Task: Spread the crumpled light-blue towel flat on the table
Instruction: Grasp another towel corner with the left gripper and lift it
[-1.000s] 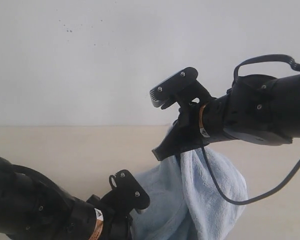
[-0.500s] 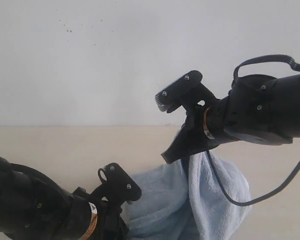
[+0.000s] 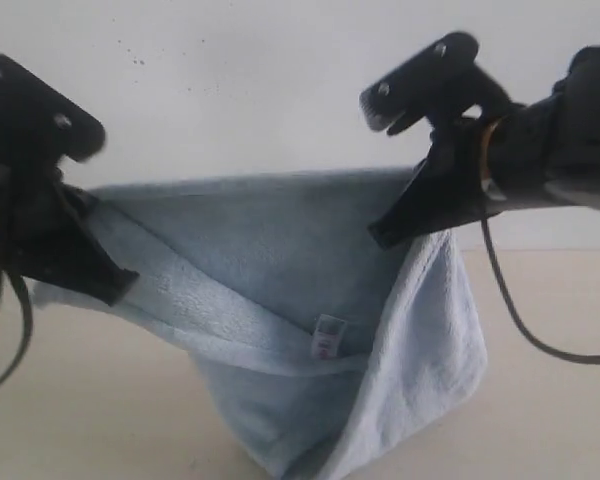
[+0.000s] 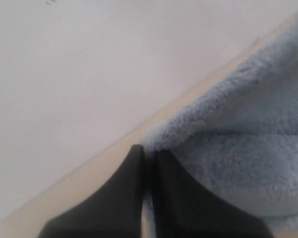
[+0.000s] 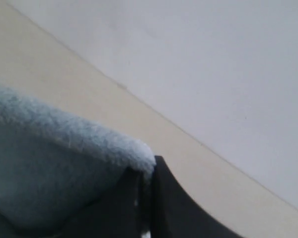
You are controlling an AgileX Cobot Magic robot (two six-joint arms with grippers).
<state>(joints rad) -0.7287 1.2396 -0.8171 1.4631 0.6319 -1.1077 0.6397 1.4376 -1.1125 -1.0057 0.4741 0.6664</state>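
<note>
The light-blue towel (image 3: 270, 245) hangs in the air, its top edge stretched almost level between my two grippers. Its lower part sags in folds toward the beige table (image 3: 550, 420), and a white care tag (image 3: 327, 337) shows on a hem band. At the left, my left gripper (image 3: 118, 288) is shut on one upper corner. At the right, my right gripper (image 3: 382, 235) is shut on the other. The left wrist view shows the left gripper (image 4: 145, 151) pinching the towel (image 4: 238, 139). The right wrist view shows the right gripper (image 5: 148, 171) pinching the towel (image 5: 49, 163).
A plain white wall (image 3: 230, 90) stands behind the table's far edge. Bare tabletop shows on both sides of the hanging towel. A black cable (image 3: 525, 330) loops down from the right arm beside the towel.
My left gripper has risen from low beside the towel to high on the left with a corner in it. The right gripper moved up and right. The bunched towel now hangs opened out between them.
</note>
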